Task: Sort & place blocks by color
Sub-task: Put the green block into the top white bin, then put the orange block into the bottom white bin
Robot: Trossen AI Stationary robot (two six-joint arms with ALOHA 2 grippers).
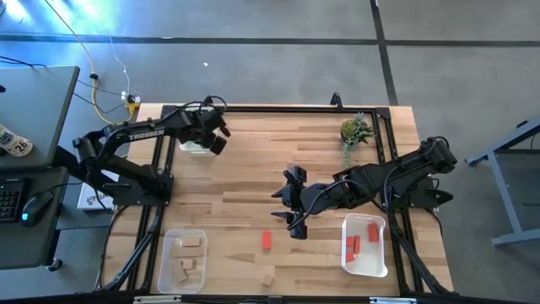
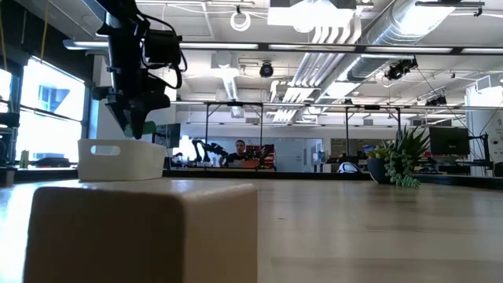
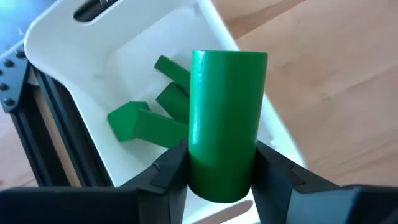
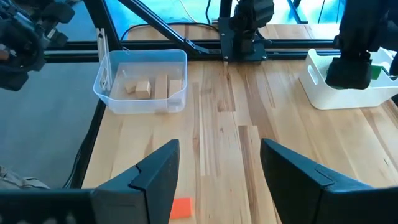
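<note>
My left gripper [image 1: 218, 135] hangs over the white tray [image 1: 196, 146] near the table's far left and is shut on a green cylinder block [image 3: 225, 121]. Several green blocks [image 3: 146, 121] lie on that tray's floor. My right gripper [image 1: 291, 209] is open at mid-table, above the wood, with a red block [image 1: 267, 240] on the table nearer the front edge; the right wrist view shows that red block [image 4: 181, 208] just past the fingers. A tan block [image 1: 268, 279] rests near the front edge and fills the low view's foreground [image 2: 141, 232]. My left gripper [image 3: 221, 158] pinches the green cylinder by its curved sides near one end [image 3: 205, 177], one finger on each side. The fingers come from above, pointing down, and lie along the cylinder. The cylinder is lifted clear over the white tray's edge [image 3: 273, 124], its free end reaching beyond the fingertips.
A clear tray with tan blocks [image 1: 184, 257] sits at the front left, a white tray with red blocks [image 1: 364, 245] at the front right. A small potted plant [image 1: 354, 131] stands at the far right. Bare wood lies between the trays. A person shows far behind the table [image 2: 240, 151].
</note>
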